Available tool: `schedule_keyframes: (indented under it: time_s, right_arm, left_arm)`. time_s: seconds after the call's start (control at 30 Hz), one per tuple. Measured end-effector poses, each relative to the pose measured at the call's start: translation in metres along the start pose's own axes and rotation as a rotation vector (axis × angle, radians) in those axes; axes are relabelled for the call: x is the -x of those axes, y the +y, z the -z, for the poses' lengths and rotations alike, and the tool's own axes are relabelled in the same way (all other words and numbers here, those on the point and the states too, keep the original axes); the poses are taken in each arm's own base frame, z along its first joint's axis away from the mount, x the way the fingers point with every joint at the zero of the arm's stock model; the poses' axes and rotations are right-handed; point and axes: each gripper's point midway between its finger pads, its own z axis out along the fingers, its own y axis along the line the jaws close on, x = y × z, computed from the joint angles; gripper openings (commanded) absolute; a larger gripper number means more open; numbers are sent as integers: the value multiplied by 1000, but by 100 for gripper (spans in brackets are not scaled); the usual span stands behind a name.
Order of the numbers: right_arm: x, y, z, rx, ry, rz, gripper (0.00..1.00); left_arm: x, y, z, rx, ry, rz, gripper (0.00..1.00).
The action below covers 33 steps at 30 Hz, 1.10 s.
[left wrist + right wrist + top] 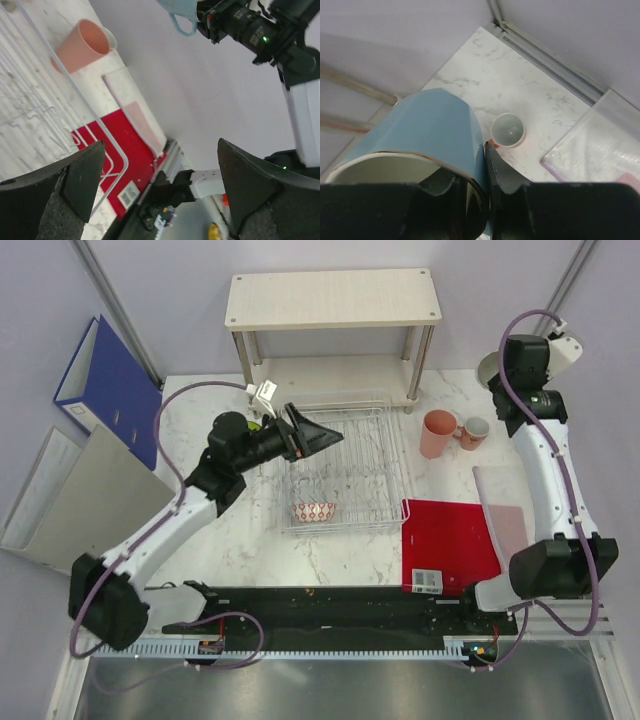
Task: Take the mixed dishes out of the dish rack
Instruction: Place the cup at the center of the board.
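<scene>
The silver wire dish rack [392, 465] sits mid-table and holds the red-white patterned bowl [313, 510] at its front left. My left gripper [322, 432] is open and empty, held over the rack's back left. In the left wrist view [161, 146] it faces the rack's wire rim [75, 90] and the pink cup [80, 47]. My right gripper [503, 375] is raised at the back right, shut on the wall of the light blue cup [427, 130], one finger inside. The pink cup [437, 433] and terracotta mug [474, 432] stand right of the rack. A sliver of lime-green plate [256, 424] shows behind my left arm. The dark plate is out of view.
A beige two-tier shelf [330, 300] stands behind the rack. A red mat [450, 540] and a translucent board [500, 505] lie at the right front. A blue binder [110, 380] and a grey folder [70, 490] lie at the left.
</scene>
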Motion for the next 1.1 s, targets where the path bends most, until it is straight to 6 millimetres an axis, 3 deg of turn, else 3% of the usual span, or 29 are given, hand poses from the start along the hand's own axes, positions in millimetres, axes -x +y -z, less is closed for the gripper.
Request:
schedule_keyframes:
  time_s: [0.1,0.17,0.27,0.4,0.57,0.8,1.1]
  right_arm:
    - [0,-33,-40,-100,55,-98,0]
    - [-2,-58,-60,-170,75,-166,0]
    - [-5,-94,-76,-273,96,-224,0]
    - [-13,-120,-86,-351,125,-246,0]
    - [-39,-138,-105,-423,196,-217,0]
    - [-86,-162,-133,-525,325,-166,0]
    - [-100,-178,-156,-569,363,-134,0]
  left_arm:
    - [2,-19,29,71,-84,-147,99]
    - [7,-20,49,123,-147,-208,99]
    - [8,-5,78,231,-211,-264,99]
    - [-3,25,97,358,-210,-292,99]
    - [-22,57,104,453,-150,-270,99]
    - [-38,72,109,490,-94,-245,99]
    - [-42,74,114,499,-85,-241,99]
